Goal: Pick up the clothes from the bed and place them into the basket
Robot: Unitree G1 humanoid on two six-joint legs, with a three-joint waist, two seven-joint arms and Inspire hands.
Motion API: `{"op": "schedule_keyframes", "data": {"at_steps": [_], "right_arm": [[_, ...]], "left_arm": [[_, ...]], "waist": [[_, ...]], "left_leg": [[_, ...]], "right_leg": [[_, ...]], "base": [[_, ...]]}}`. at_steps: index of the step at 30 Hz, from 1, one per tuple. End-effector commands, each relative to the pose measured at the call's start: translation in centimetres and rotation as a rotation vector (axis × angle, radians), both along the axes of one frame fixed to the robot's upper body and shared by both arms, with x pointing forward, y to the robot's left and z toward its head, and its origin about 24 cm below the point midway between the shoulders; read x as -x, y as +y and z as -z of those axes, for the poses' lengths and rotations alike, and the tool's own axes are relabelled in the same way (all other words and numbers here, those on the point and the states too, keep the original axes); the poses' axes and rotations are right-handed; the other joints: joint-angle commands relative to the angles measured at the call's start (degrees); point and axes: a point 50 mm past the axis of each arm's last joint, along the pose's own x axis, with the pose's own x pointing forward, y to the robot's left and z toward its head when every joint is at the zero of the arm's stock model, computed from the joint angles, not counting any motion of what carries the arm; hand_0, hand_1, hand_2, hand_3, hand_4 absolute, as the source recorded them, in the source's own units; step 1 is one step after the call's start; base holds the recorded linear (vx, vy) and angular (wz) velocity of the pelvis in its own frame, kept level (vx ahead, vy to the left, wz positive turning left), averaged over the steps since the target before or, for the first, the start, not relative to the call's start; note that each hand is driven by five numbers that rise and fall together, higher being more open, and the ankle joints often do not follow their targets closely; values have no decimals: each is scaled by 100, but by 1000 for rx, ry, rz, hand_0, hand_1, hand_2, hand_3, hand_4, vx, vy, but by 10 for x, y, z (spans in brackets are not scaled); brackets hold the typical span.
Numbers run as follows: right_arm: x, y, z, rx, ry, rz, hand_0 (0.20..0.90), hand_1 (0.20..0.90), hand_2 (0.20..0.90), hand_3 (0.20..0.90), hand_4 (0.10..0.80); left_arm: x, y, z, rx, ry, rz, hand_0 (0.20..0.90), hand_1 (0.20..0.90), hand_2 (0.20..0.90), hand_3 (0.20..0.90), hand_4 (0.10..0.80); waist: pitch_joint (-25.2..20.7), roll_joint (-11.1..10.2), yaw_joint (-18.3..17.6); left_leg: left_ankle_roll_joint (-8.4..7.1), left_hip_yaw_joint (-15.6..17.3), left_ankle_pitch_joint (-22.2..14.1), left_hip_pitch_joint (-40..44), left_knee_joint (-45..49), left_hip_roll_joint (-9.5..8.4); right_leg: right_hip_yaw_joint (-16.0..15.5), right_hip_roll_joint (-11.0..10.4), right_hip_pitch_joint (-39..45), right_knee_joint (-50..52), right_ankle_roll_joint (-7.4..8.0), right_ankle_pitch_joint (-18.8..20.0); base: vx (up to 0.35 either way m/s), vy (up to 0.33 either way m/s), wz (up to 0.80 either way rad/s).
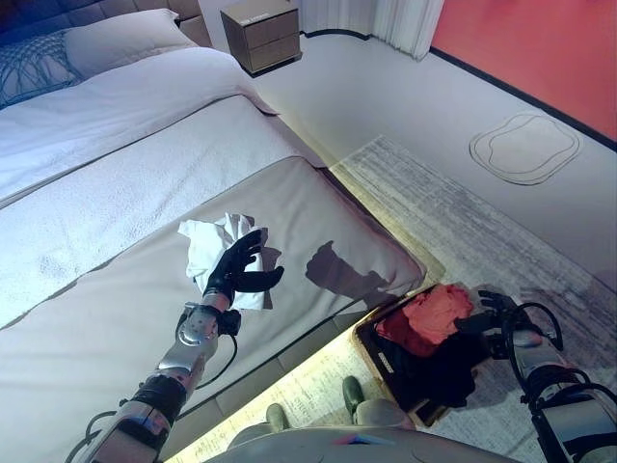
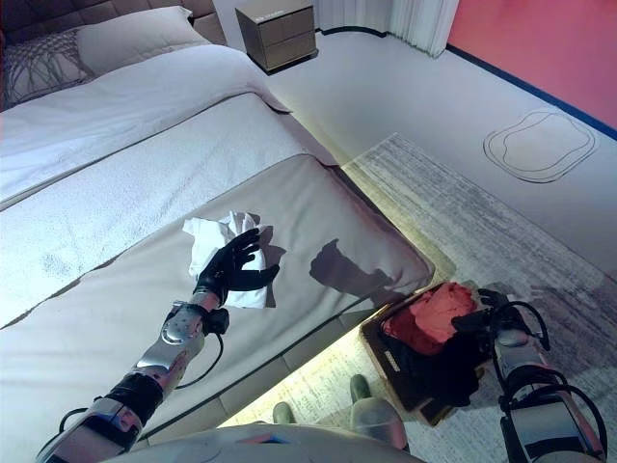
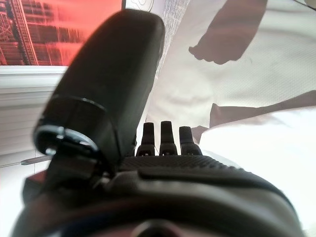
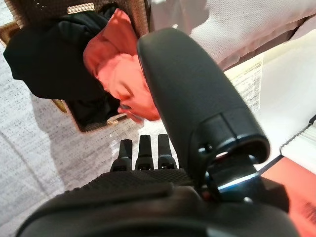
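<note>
**White garment left on the bed**

Left eye view: the left hand [image 1: 236,268] hovers spread over the white garment [image 1: 207,241] on the bed [image 1: 116,318], held still.

Right eye view: the basket [image 2: 386,352] holds red cloth [image 2: 434,313] and dark clothes [image 2: 448,371].

Right wrist view: the right hand [image 4: 148,163], fingers straight, holds nothing.

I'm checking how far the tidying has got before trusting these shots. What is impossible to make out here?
- Basket: its inside is buried under the red garment and dark clothes in both eye views.
- White garment: the left hand covers part of it, so contact is unclear.
- Right hand: in the right wrist view the thumb blocks much of the scene; whether it touches the clothes is unclear.
</note>
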Motion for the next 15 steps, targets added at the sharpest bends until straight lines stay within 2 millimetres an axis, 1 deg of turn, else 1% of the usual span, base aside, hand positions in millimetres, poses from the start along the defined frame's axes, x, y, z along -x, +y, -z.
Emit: {"op": "schedule_keyframes", "data": {"at_steps": [1,4,6,7,9,10,12,13,14,15], "right_arm": [[-20,-9,-21,115,-54,10,900,900,900,900,800],[-23,-11,-26,171,-64,11,900,900,900,900,800],[-29,-12,-34,214,-85,8,900,900,900,900,800],[-35,-13,-42,251,-102,8,900,900,900,900,800],[-48,-14,-60,349,-143,-5,900,900,900,900,800],[-58,-12,-74,389,-192,-14,900,900,900,900,800],[-67,-7,-86,420,-241,-22,900,900,900,900,800],[-80,1,-105,453,-326,-37,900,900,900,900,800],[-95,13,-132,494,-433,-77,900,900,900,900,800],[-100,18,-143,515,-480,-97,900,900,900,900,800]], "left_arm": [[-24,-6,-33,-8,-197,51,900,900,900,900,800],[-24,-5,-34,-10,-199,44,900,900,900,900,800],[-24,-5,-34,-10,-199,37,900,900,900,900,800],[-25,-4,-35,-9,-201,31,900,900,900,900,800],[-25,-3,-36,-8,-201,17,900,900,900,900,800],[-25,-3,-36,-6,-202,6,900,900,900,900,800],[-25,-3,-36,-4,-204,-2,900,900,900,900,800],[-24,-1,-36,-1,-206,-17,900,900,900,900,800],[-23,1,-35,0,-206,-37,900,900,900,900,800],[-22,2,-35,2,-209,-48,900,900,900,900,800]], "waist": [[-359,-191,90],[-353,-204,105],[-347,-205,118],[-340,-203,129],[-325,-201,137],[-314,-199,141],[-302,-196,143],[-289,-192,156],[-284,-190,169],[-280,-188,181]], "left_leg": [[81,-13,-733,3,275,112],[78,-41,-715,22,248,119],[70,-67,-703,20,239,121],[67,-91,-690,21,228,122],[56,-136,-669,29,203,126],[49,-172,-653,32,183,125],[44,-210,-638,35,161,122],[36,-259,-622,29,139,119],[21,-319,-589,15,100,111],[17,-352,-579,4,92,106]], "right_leg": [[18,-220,-326,309,305,-111],[6,-220,-297,294,302,-108],[-6,-219,-285,293,297,-108],[-15,-218,-277,293,292,-109],[-33,-213,-249,283,280,-110],[-43,-209,-235,280,271,-112],[-58,-208,-221,278,261,-118],[-76,-207,-209,280,246,-131],[-112,-207,-194,277,232,-149],[-136,-210,-184,276,226,-160]], "base": [[0,0,0],[0,0,0],[0,0,0],[0,0,0],[2,0,5],[3,1,6],[2,4,6],[2,16,9],[4,21,10],[7,25,16]]}}
